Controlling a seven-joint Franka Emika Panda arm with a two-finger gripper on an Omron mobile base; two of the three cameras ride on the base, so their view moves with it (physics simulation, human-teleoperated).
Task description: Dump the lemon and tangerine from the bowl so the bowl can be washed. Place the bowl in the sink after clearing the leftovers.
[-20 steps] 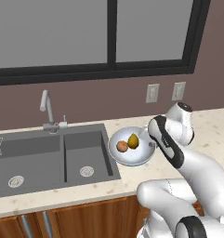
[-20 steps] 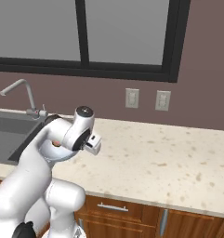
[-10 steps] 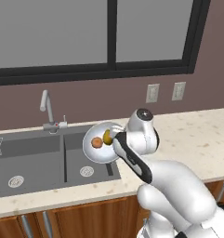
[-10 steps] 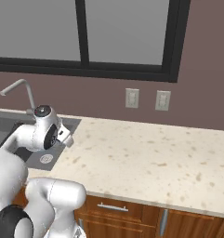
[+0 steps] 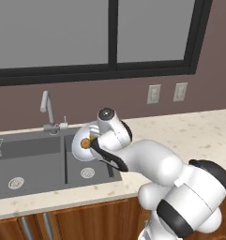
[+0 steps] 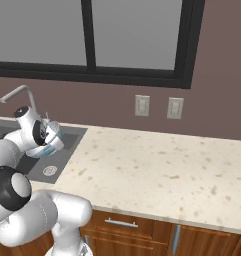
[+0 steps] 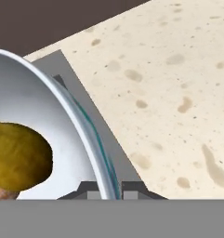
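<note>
The bowl (image 5: 80, 143), a shallow glossy white dish with a pale blue rim, is held tilted over the right basin of the sink (image 5: 34, 161), close to the basin's right edge where the desk (image 6: 157, 170) begins. A second ago it was above the desk just right of the sink; the arm has since swung it leftward over the basin, so the carry is done and, by my judgement, tipping out is the step in hand. The lemon (image 7: 18, 155), dull olive-yellow and oval, lies against the smooth inner wall, and the tangerine (image 5: 86, 143) shows as a small orange-brown ball beside it; both remain inside the bowl. The hand (image 7: 108, 188) is clenched on the bowl's thin rim, one fingertip on each side of the wall. The sink is matt dark grey with round silver drains and a slim faucet (image 5: 48, 110); the desk is pale speckled stone.
</note>
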